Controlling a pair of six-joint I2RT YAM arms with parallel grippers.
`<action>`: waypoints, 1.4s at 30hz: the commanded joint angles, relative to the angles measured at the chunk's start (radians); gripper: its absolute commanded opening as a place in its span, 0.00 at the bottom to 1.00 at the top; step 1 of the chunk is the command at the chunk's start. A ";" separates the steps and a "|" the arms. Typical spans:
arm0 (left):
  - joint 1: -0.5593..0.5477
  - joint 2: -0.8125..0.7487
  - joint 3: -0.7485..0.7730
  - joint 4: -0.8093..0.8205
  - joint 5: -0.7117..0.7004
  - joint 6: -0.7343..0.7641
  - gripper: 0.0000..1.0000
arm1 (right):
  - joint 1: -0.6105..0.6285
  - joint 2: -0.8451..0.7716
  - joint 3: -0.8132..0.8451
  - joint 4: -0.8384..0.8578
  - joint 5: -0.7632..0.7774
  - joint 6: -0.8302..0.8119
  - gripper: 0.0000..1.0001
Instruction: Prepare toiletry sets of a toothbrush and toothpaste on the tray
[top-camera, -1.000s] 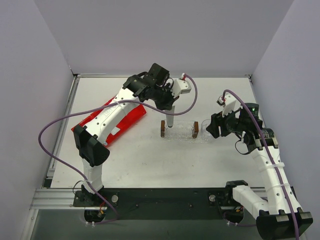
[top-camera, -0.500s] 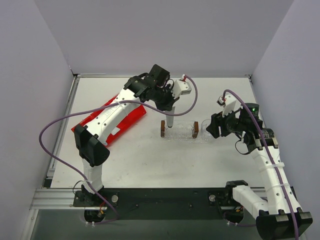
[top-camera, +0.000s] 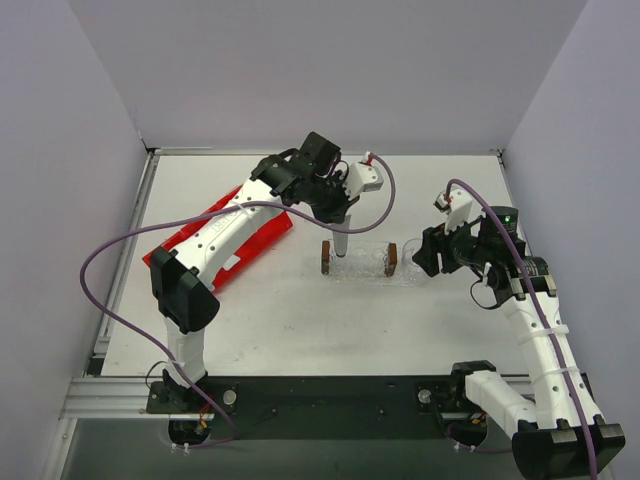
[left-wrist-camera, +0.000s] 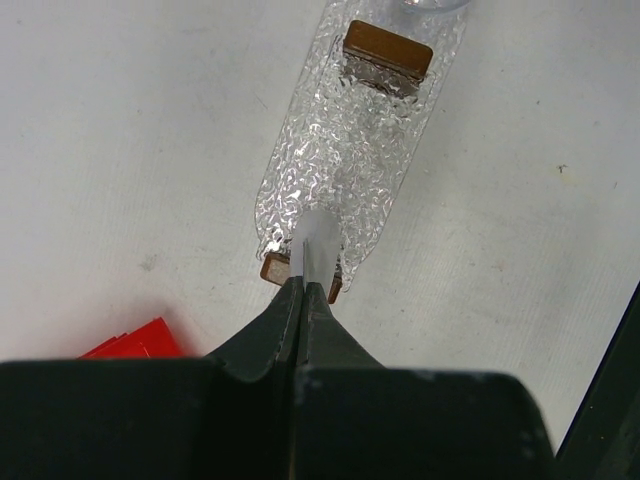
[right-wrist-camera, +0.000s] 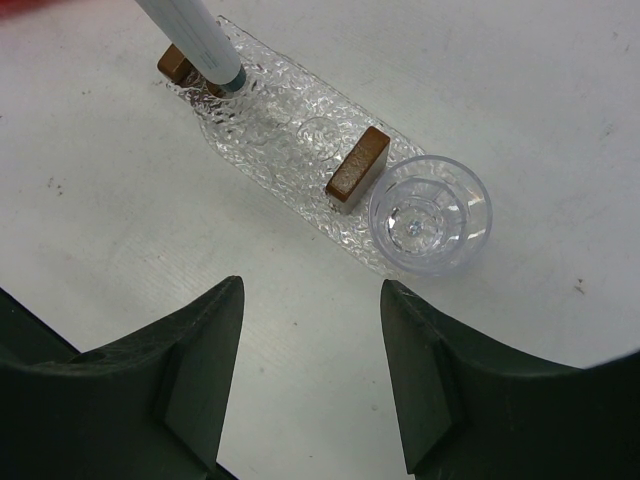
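My left gripper (top-camera: 338, 228) (left-wrist-camera: 303, 285) is shut on a silvery-grey toothpaste tube (left-wrist-camera: 318, 245). It holds the tube upright, cap down, at the left end of the clear textured tray (top-camera: 360, 264) (left-wrist-camera: 350, 150). In the right wrist view the tube (right-wrist-camera: 195, 35) comes down next to a brown block (right-wrist-camera: 175, 65), and its dark cap is at the tray (right-wrist-camera: 280, 130); I cannot tell whether they touch. My right gripper (top-camera: 420, 252) (right-wrist-camera: 312, 290) is open and empty, just right of the tray. The toothbrush is out of view.
Two brown blocks (left-wrist-camera: 388, 50) (right-wrist-camera: 358, 168) stand at the tray's ends. A small clear cup (right-wrist-camera: 430, 213) (top-camera: 410, 250) sits against the tray's right end, close to my right gripper. A red bin (top-camera: 265, 235) lies under the left arm at the left.
The left arm has shifted very slightly. The tube stays at the left end of the tray. The right arm has not moved.
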 joint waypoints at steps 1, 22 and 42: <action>-0.002 -0.027 0.004 0.069 0.007 -0.007 0.00 | -0.008 -0.015 -0.010 0.018 -0.029 0.005 0.52; -0.004 -0.025 -0.023 0.083 0.010 -0.005 0.00 | -0.013 -0.013 -0.011 0.016 -0.031 0.009 0.52; -0.004 -0.019 -0.033 0.100 0.015 -0.010 0.00 | -0.020 -0.015 -0.014 0.016 -0.037 0.010 0.52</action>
